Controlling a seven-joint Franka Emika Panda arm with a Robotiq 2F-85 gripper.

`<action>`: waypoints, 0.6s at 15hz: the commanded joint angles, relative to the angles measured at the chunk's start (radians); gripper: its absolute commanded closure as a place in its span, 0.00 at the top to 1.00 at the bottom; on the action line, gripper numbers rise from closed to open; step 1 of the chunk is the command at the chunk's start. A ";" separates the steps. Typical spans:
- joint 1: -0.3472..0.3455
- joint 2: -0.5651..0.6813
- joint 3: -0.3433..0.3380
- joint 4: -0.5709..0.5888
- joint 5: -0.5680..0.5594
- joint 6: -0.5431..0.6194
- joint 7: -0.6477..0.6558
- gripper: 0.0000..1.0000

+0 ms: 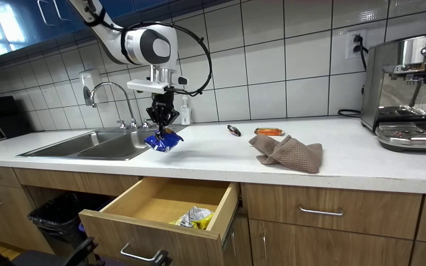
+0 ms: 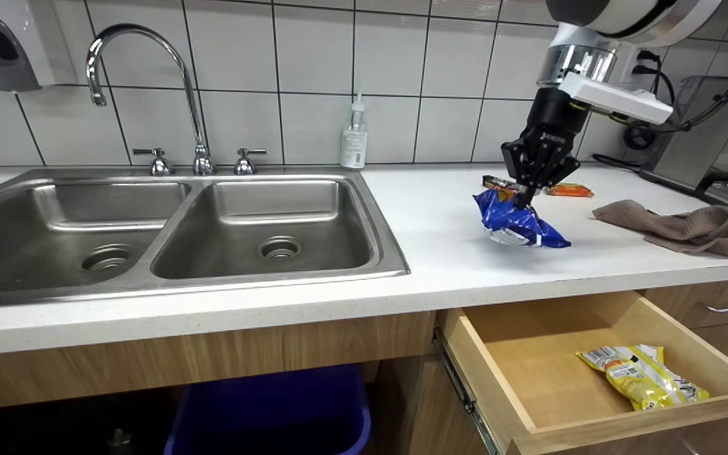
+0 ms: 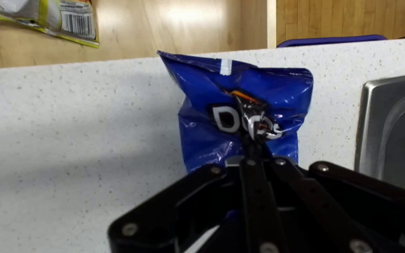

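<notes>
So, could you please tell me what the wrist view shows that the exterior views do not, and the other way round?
Only in the wrist view: a large white letter D, readable on the blue bag.

Only in the exterior views, and in both of them: the faucet, the brown cloth, the orange packet and the coffee machine.

Shared by all: the claw shut on the blue bag above the counter, the open drawer with a yellow bag inside, and the sink, of which the wrist view catches only part.
</notes>
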 commanded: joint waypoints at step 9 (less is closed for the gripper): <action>0.003 -0.242 -0.028 -0.383 -0.014 0.115 0.000 0.00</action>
